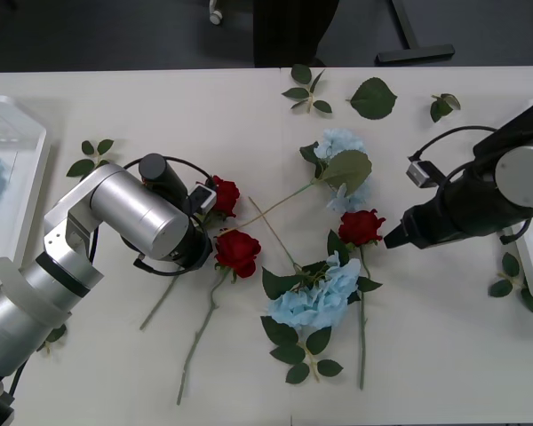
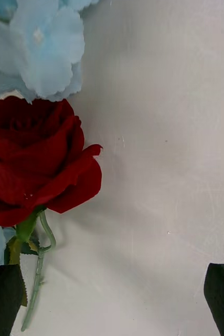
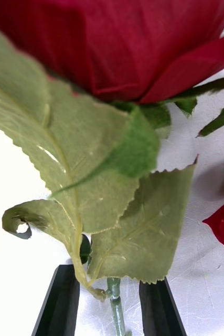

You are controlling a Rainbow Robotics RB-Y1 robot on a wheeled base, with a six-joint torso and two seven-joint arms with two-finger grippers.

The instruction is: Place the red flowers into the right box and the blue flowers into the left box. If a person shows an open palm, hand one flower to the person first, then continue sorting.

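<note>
Left gripper (image 3: 110, 300): fingers pinching a red rose's stem (image 3: 115, 304), beside the central hydrangea (image 1: 318, 295).
Right gripper (image 2: 112, 299): fingers spread, near another rose (image 2: 33, 165) touching that hydrangea.

Loose green leaf sprigs (image 1: 307, 89) lie scattered on the white table (image 1: 160, 115).

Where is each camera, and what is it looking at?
Front view: above the arms, looking down at the table; both arms show.
Right wrist view: on the right arm, facing a red rose; the open right gripper shows.
Left wrist view: on the left arm, facing another rose; the left gripper sits around its stem.
Shared: the right wrist's rose is also in the front view.
</note>
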